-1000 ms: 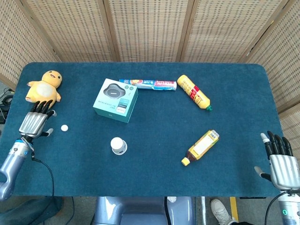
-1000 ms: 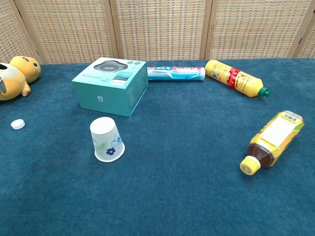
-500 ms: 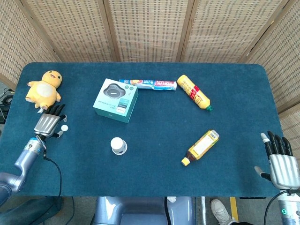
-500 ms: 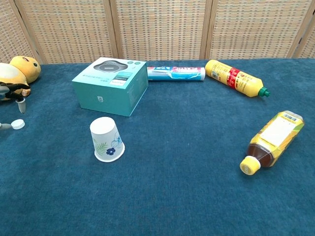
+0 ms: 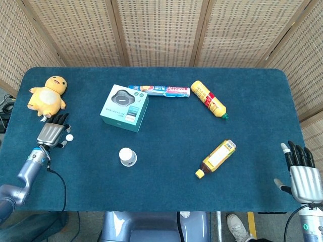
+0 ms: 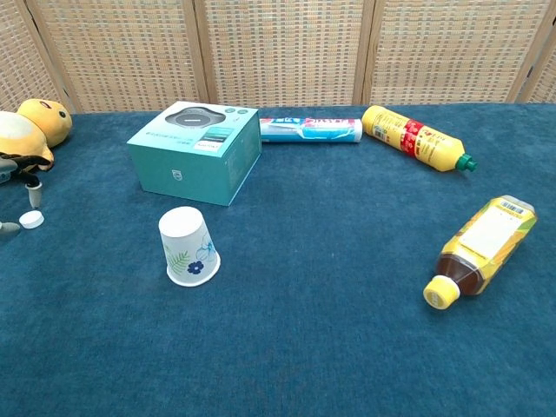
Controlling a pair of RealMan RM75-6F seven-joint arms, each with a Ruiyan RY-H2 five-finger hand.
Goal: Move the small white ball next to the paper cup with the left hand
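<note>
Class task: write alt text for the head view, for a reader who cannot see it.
Seen from above, the left robot hand reaches the small white ball on a dark blue cloth-covered table, some way left of the upside-down white paper cup. A yellow plush duck and a teal cardboard box lie nearby; the right robot hand rests open at the table's right edge.

table cover [image 5: 166,151] looking like matt blue cloth | paper cup [image 6: 188,247] showing matt white paper | amber bottle [image 6: 479,249] gleaming as glossy plastic | screens [image 5: 161,30] showing woven cane
</note>
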